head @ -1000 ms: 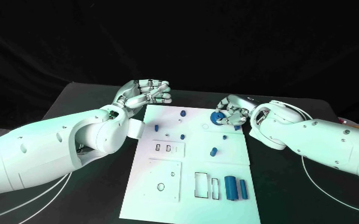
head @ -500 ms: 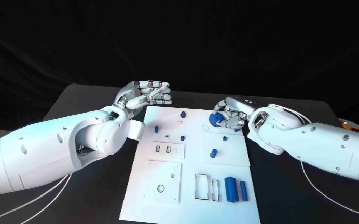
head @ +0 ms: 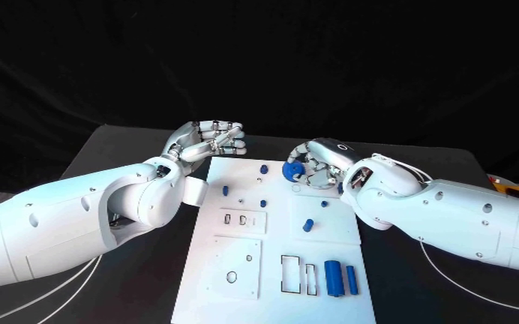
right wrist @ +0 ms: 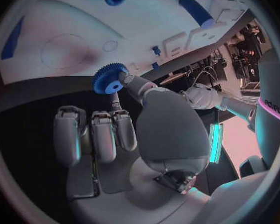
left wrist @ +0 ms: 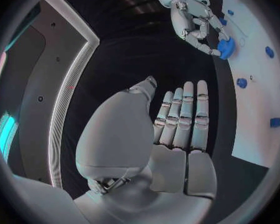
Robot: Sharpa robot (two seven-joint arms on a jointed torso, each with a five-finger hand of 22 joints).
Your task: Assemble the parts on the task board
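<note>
Blue gear point(head: 291, 172) pinched in my right hand point(head: 311, 163), carried over the upper middle of the task board point(head: 244, 260).

I judge the step to be seating this toothed gear on its spot near the board's top edge, so I would bring it down flat, centre its bore over the mount, and only then ease my pinch. In the right wrist view the gear point(right wrist: 109, 78) sits between fingertip and thumb, the other fingers point(right wrist: 93, 134) loosely curled. My left hand point(head: 208, 138) rests off the board's upper left corner, fingers nearly straight, holding nothing.
</note>
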